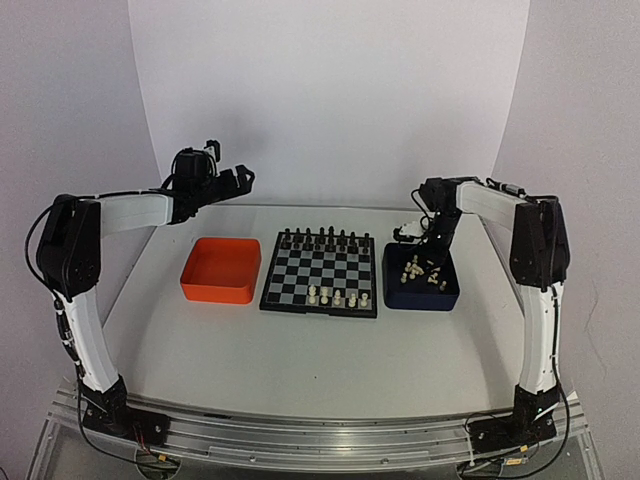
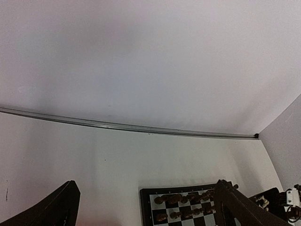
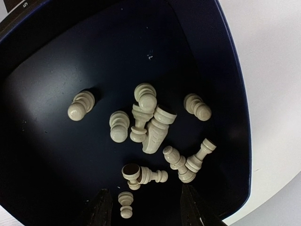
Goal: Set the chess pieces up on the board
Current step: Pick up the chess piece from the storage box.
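About ten cream-white chess pieces [image 3: 153, 134] tumbled on their sides in the dark blue tray [image 3: 47, 155]; a few upright along the near edge of the checked board [image 1: 310, 268], flat on the surface [image 1: 300, 350].

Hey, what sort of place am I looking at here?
Probably a robotics lab test bench: a left arm and right arm bolted to a metal rail, a plain white backdrop, and a chessboard staged between an orange tray and a dark blue tray.

Cream-white chess pieces [image 3: 153, 132], dark blue tray [image 3: 47, 155], black-and-grey checked board [image 1: 318, 270] (orange tray [image 1: 215, 292] too).
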Motion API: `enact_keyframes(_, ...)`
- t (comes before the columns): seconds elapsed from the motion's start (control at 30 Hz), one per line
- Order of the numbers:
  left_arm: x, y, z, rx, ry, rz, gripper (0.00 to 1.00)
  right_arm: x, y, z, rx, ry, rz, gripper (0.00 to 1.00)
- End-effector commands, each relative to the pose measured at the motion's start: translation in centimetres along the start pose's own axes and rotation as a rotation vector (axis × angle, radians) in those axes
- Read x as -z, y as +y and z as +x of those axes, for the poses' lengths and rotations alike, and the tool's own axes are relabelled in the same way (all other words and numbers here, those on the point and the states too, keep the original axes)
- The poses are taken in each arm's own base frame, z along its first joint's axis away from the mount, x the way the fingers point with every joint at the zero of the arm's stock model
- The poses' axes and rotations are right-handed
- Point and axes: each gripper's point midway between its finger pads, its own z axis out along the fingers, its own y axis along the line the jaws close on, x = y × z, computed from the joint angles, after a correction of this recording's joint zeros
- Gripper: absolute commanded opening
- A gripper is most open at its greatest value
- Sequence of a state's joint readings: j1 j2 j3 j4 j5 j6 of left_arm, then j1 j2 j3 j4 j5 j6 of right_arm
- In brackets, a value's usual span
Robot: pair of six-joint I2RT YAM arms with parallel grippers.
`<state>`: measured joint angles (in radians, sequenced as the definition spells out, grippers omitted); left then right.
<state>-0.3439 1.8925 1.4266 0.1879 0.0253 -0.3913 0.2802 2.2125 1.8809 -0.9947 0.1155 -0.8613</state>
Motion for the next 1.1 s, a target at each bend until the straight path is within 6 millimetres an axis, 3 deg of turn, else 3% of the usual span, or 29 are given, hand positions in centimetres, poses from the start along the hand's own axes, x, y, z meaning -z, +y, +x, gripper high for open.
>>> enact_keyframes(0.0, 2.8, -2.6, -4.8, -0.024, -0.125, 0.079, 1.00, 0.5, 0.1, -0.2, 0.056, -0.015, -0.016, 0.46)
enact_keyframes(0.33, 2.9, -2.9, -5.7, -0.063, -0.152, 0.081, 1.00, -1.0, -0.6, 0.1, 0.121, 0.030, -0.002, 0.42)
enact_keyframes(1.07, 2.8, -2.4, -4.6, -0.032, -0.127, 0.074, 1.00, -4.0, -2.5, 0.4, 0.176, 0.096, 0.025, 0.40)
